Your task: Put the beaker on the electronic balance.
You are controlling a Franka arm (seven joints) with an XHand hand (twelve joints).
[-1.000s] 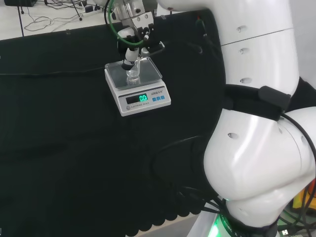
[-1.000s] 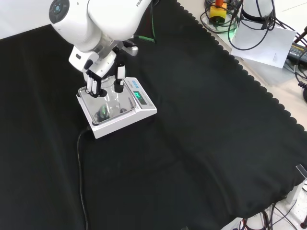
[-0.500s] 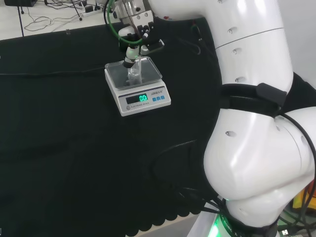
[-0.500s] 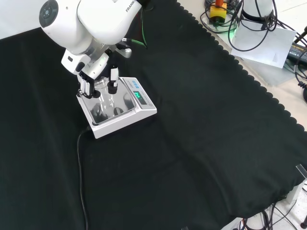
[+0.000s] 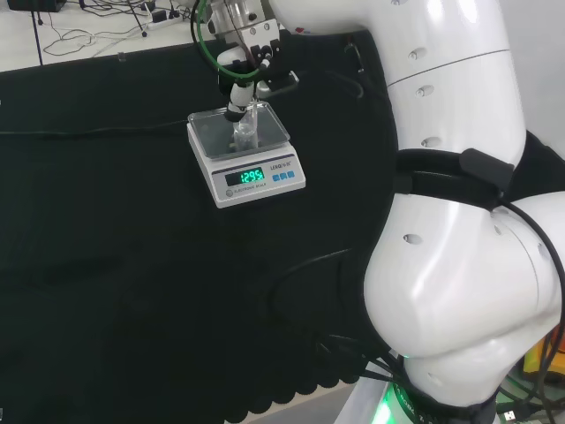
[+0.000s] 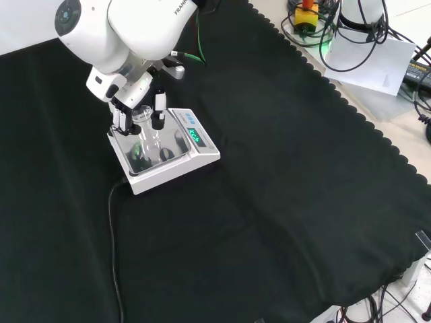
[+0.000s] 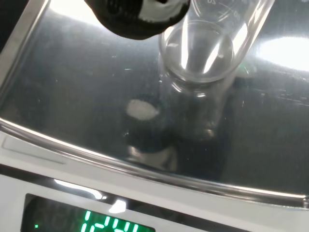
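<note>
On the cloth [image 6: 283,202]: balance [image 5: 246,159] sits well in from every cloth edge, toward the head view's upper left.
Pan: steel pan [image 7: 87,87] carries the beaker [image 6: 149,134]; in the wrist view its base rests on the steel with bare pan on all sides.
Beaker: clear, upright, near pan centre; short of the pan's rim in front view.
Hand [image 6: 138,111]: directly above the pan, fingers [image 6: 159,111] curled down either side of the beaker near its rim; wrist view shows a fingertip [image 7: 137,14] just beside the glass. Contact cannot be told.
Display [image 5: 251,176]: lit green, facing the arm's base.
Cable [image 6: 113,256]: runs from the balance toward front view's bottom edge.
Open room: bare cloth wide to front view's right and below; arm's white link [image 5: 459,247] stands at head view's right.
</note>
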